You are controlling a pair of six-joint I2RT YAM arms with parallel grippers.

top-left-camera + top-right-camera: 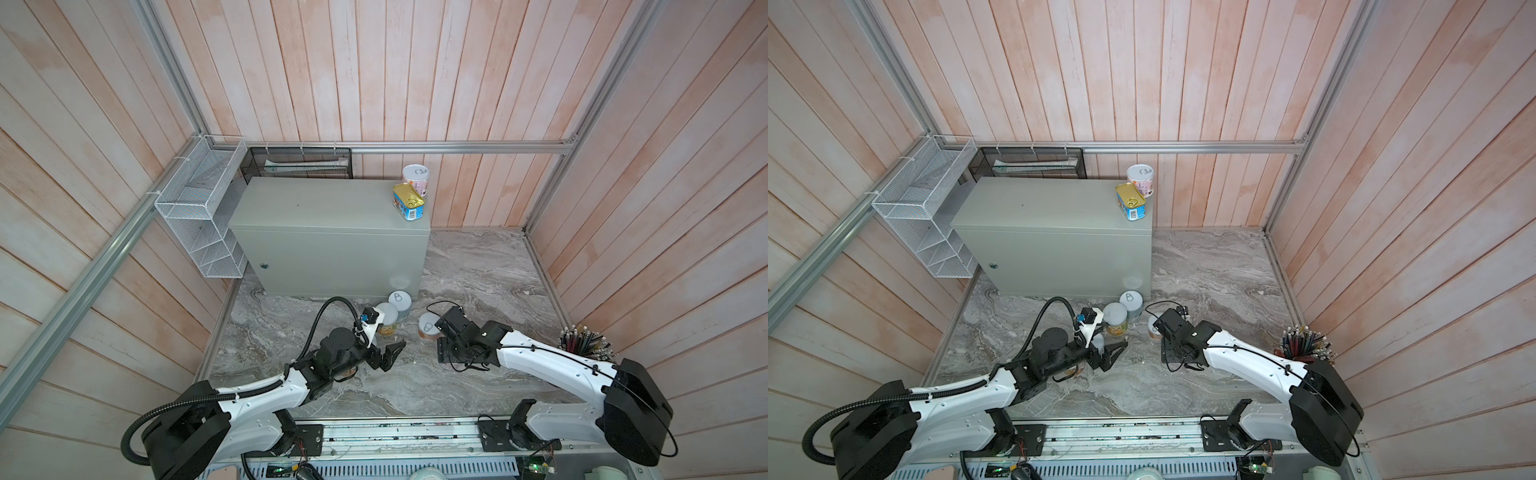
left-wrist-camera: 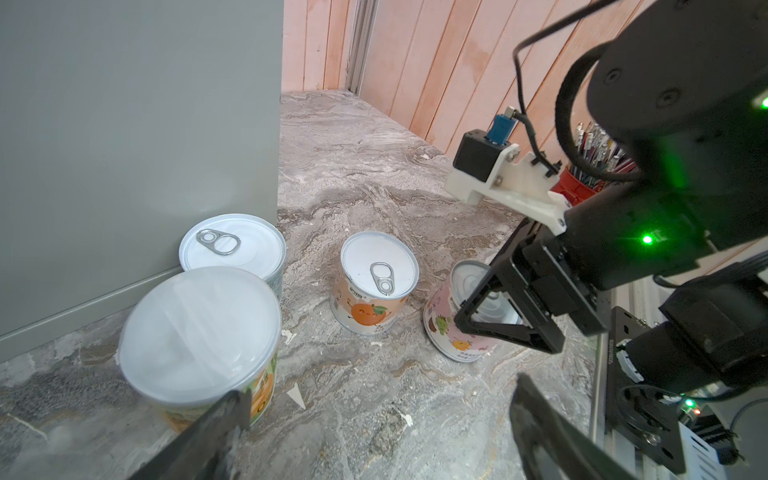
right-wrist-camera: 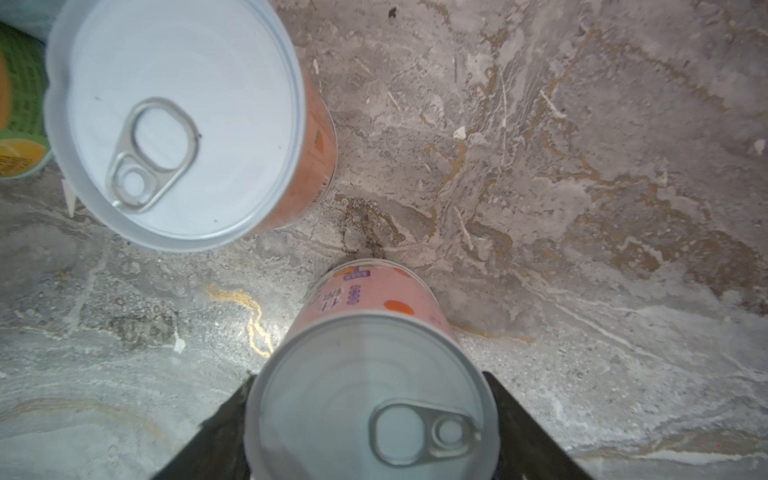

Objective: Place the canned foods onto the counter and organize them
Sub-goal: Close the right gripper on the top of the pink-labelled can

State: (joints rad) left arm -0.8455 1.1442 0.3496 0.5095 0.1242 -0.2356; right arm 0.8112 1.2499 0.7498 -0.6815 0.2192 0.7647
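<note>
— Where's the can it's after?
— Right of centre on the marble (image 1: 478, 270), under the right gripper (image 3: 368, 376). The pink can (image 3: 361, 419) sits between its fingers (image 3: 216, 432), both close against the sides; whether they truly pinch it, I can't tell.
— The other hand?
— Left gripper (image 1: 392, 355) gapes wide, empty, further left.
— Labels?
— Purple print on the pink, too blurred to read; a smiling orange on the neighbouring can (image 2: 374, 291). The counter (image 1: 328, 208) stands upper middle.

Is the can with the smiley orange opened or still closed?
Closed. The smiley orange can has its whole lid on, pull tab lying flat.
</note>
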